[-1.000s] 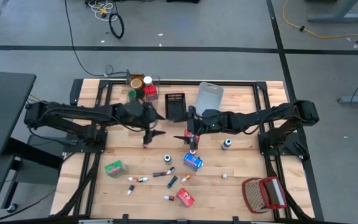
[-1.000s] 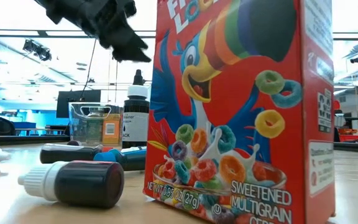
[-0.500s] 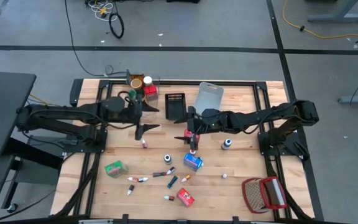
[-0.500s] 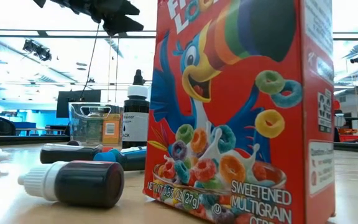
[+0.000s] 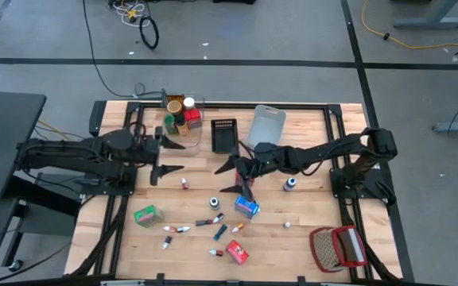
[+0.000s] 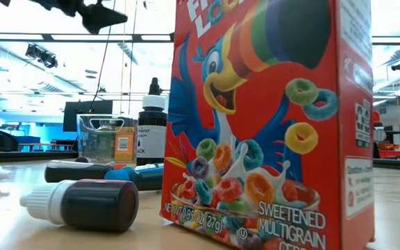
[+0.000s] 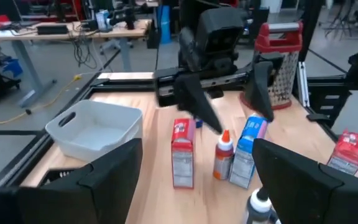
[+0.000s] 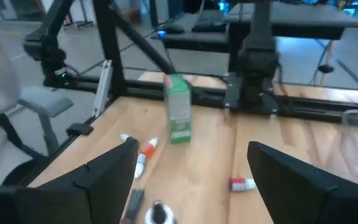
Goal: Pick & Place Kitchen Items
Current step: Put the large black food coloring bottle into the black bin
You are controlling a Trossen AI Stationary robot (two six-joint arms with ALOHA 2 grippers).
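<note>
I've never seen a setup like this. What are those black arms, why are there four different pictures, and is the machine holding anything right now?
It is a robot with two dark arms over a wooden table. One picture looks straight down from above. One sits at table height, so the red cereal box fills it. The other two come from cameras on each wrist, looking out between that arm's own jaws.

From above, the left gripper hangs near the table's back left and the right gripper near the middle. Both have their jaws open and hold nothing.

Small groceries are scattered on the wood: a green box, a blue box, little dropper tubes and a small dark bottle. A clear bin at the back holds a few jars, and a red-topped metal grater sits at the front right corner.
</note>
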